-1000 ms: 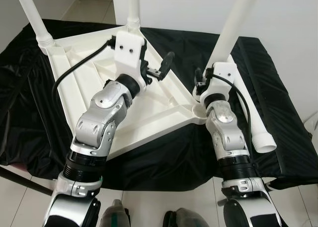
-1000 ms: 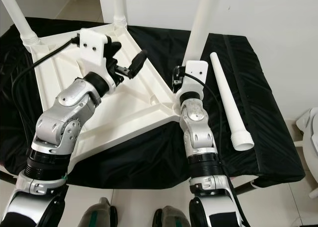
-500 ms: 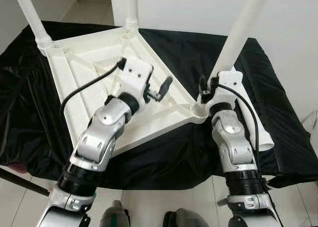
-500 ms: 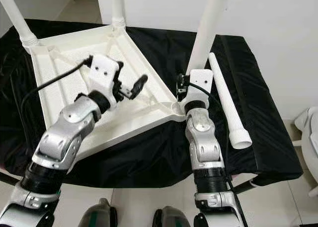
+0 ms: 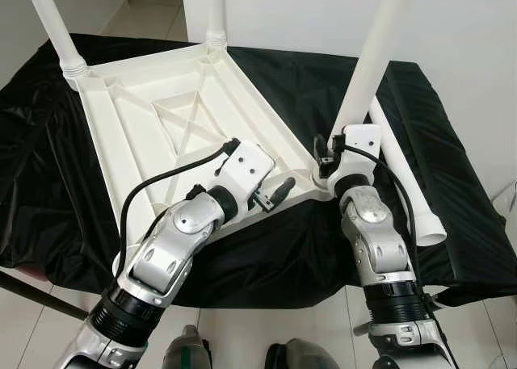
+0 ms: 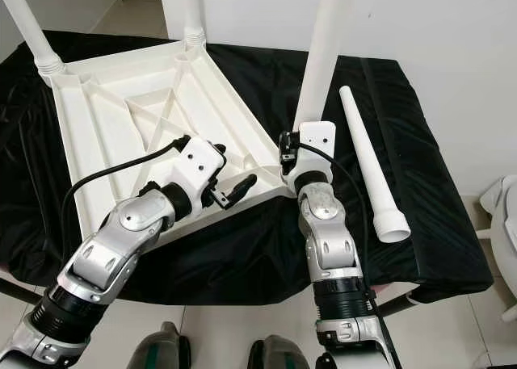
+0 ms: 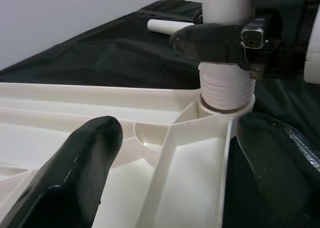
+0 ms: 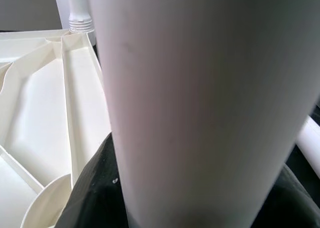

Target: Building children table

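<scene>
A white plastic children's tabletop (image 5: 161,135) lies upside down on a table covered with a black cloth (image 5: 283,70), so its ribs and crossing bars face up. Three long white plastic legs stand up from its corners: one at the far left corner (image 5: 55,30), one at the far middle corner (image 5: 215,14), and one at the near right corner (image 5: 373,54). A fourth white leg (image 6: 367,167) lies loose on the black cloth, just to the right of the tabletop and apart from it. The right gripper (image 5: 327,153) is at the bottom of the near right leg, and its jaws are closed around that leg just above the ridged screw end (image 7: 224,91) that sits in the corner socket. The right arm reaches up from below with its elbow bent. The left gripper (image 5: 275,193) hangs over the near edge of the tabletop, close to that same corner. Its jaws are open and hold nothing, one black finger (image 7: 75,173) over the white ribs. The left arm bends across from the left side.
</scene>
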Robot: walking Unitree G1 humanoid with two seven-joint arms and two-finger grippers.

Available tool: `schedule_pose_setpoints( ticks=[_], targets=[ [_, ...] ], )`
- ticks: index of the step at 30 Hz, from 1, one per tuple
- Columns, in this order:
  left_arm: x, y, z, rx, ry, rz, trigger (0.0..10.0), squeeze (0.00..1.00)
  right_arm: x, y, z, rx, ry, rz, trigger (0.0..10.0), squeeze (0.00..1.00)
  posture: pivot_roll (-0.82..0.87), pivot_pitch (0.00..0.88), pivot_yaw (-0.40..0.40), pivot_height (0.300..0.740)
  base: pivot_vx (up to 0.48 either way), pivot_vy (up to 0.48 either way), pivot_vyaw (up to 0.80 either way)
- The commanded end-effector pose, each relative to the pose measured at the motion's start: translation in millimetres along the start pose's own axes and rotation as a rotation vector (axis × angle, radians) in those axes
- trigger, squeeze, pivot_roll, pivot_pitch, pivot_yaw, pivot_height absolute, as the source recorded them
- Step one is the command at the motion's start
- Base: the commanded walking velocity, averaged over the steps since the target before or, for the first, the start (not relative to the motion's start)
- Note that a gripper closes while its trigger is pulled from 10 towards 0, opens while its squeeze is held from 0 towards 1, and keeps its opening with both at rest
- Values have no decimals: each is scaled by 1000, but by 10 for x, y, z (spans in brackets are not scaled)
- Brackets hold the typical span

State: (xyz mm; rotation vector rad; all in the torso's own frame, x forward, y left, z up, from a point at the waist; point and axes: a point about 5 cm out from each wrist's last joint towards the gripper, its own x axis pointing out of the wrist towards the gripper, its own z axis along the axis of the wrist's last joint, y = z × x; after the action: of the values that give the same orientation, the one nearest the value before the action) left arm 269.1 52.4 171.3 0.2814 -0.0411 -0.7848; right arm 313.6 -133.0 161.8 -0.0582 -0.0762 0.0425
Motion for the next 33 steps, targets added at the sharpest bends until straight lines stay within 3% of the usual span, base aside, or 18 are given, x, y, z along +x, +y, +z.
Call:
schedule_pose_setpoints(
  ticks=[1, 7, 22, 33],
  targets=[
    [-6, -44, -25, 14, 19, -17, 10000, 0, -21, -17, -50, -14, 27, -1, 10000, 0, 20, 29, -41, 740, 0, 0, 0],
    [-6, -92, -12, 14, 14, -38, 10000, 0, -58, -51, -131, -34, 58, -7, 10000, 0, 20, 24, -40, 740, 0, 0, 0],
    [-23, -94, 27, 14, 5, -49, 10000, 0, -134, 78, -280, -75, 46, 83, 10000, 0, 19, 18, -30, 740, 0, 0, 0],
    [-93, -185, -9, -8, 29, -131, 10000, 0, -21, -15, -335, -66, 52, 51, 10000, 0, 31, 14, -30, 740, 0, 0, 0]
  ],
)
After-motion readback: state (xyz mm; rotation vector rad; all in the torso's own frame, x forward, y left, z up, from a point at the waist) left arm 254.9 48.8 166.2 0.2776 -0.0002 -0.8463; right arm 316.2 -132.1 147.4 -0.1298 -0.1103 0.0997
